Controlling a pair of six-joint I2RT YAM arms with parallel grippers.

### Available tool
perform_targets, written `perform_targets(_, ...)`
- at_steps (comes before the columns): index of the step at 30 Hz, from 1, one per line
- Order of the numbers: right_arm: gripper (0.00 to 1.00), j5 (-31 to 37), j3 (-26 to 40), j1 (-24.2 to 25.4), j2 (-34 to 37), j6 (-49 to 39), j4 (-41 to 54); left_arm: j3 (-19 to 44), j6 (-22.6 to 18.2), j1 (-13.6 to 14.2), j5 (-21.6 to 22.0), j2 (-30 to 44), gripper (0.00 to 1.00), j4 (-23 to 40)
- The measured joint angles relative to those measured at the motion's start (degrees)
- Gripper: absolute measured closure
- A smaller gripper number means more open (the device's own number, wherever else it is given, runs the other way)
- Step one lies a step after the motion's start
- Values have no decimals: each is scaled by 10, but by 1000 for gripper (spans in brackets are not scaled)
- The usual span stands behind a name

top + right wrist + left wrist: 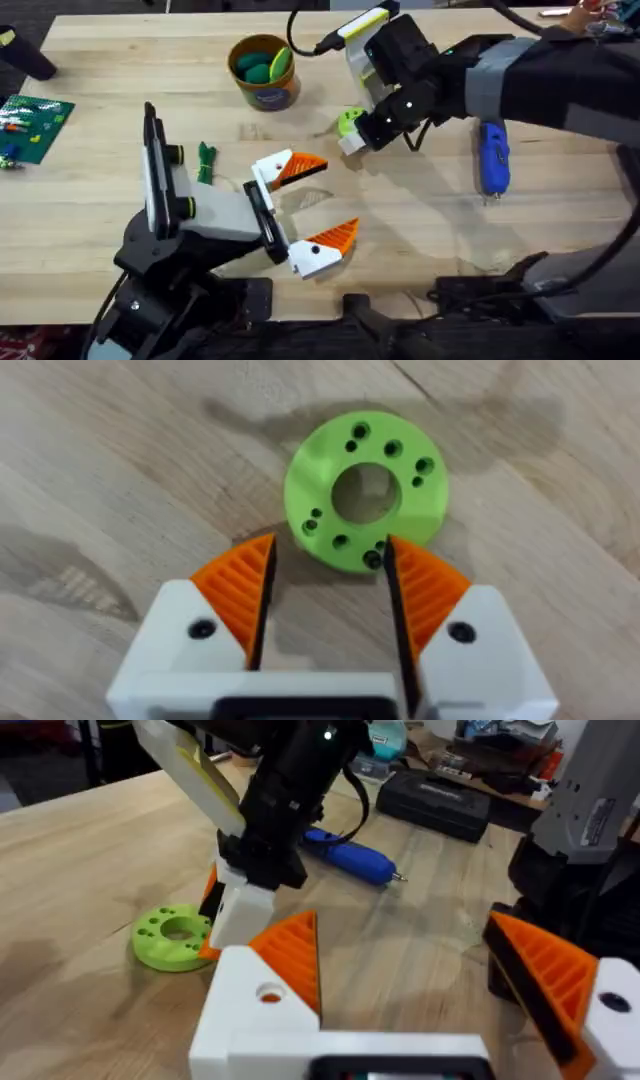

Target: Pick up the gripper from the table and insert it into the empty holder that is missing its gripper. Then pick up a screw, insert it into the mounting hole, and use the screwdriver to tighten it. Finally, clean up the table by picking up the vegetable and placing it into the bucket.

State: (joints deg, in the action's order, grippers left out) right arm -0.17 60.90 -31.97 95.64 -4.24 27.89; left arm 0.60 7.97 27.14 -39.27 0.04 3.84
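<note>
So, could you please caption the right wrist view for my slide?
Open right gripper poised beside a green ring on the wooden table.

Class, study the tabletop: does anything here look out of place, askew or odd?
Nothing looks spilled or damaged. The bucket stands upright with green items already inside. The screwdriver lies flat on the table. The green ring lies flat just ahead of the open right hand.

We see a lab workbench: a green circuit board [36, 125] lies on the wooden table [120, 60], far left of the robot arms.
</note>
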Motion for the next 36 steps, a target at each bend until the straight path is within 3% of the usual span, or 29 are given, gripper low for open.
perform_targets(6,450,1,0,0,0,-1,0,0,0,0,0,0,15,0)
perform_targets(21,384,2,3,0,11,-1,1,0,0,0,0,0,14,0)
perform_targets(36,853,11,6,3,14,-4,-2,0,0,0,0,0,14,0)
